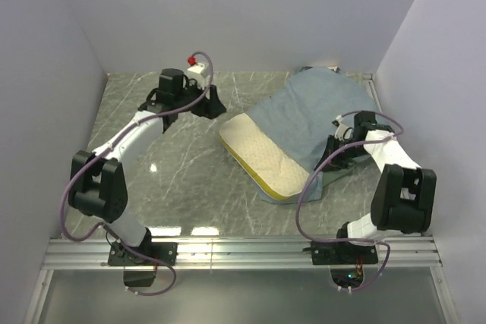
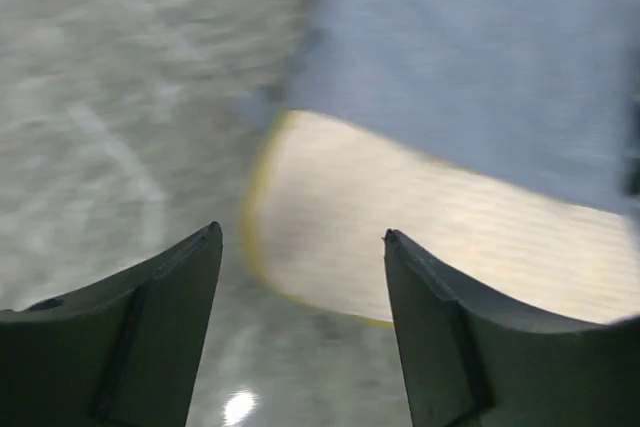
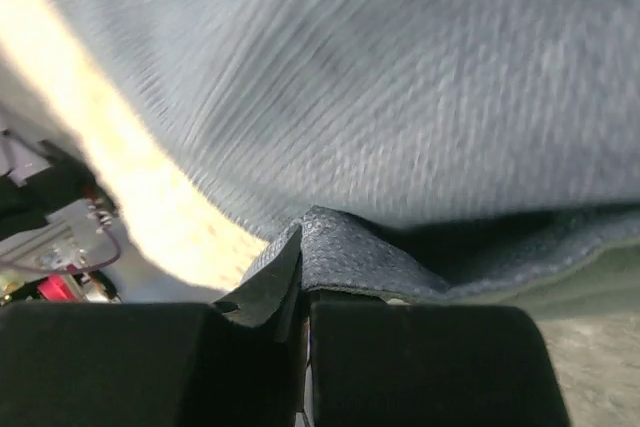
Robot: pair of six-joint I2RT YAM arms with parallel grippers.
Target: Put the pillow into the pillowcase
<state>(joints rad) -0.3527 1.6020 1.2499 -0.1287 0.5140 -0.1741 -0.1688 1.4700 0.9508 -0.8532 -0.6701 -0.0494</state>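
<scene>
The cream-white pillow (image 1: pixel 262 155) with a yellow side edge lies on the table, its far end inside the blue-grey pillowcase (image 1: pixel 315 111). About half of the pillow sticks out toward the near left. My right gripper (image 1: pixel 328 158) is shut on the pillowcase's near edge; the right wrist view shows a fold of fabric (image 3: pixel 360 257) pinched between the jaws. My left gripper (image 1: pixel 213 104) is open and empty, to the far left of the pillow and apart from it. In the left wrist view the pillow (image 2: pixel 420 227) and pillowcase (image 2: pixel 480 57) lie ahead of the gripper (image 2: pixel 300 247).
The grey marble-patterned table (image 1: pixel 175 165) is walled on the left, back and right. A metal rail (image 1: pixel 243 252) runs along the near edge. The small red and white piece at the left gripper is a cable connector mounted on it.
</scene>
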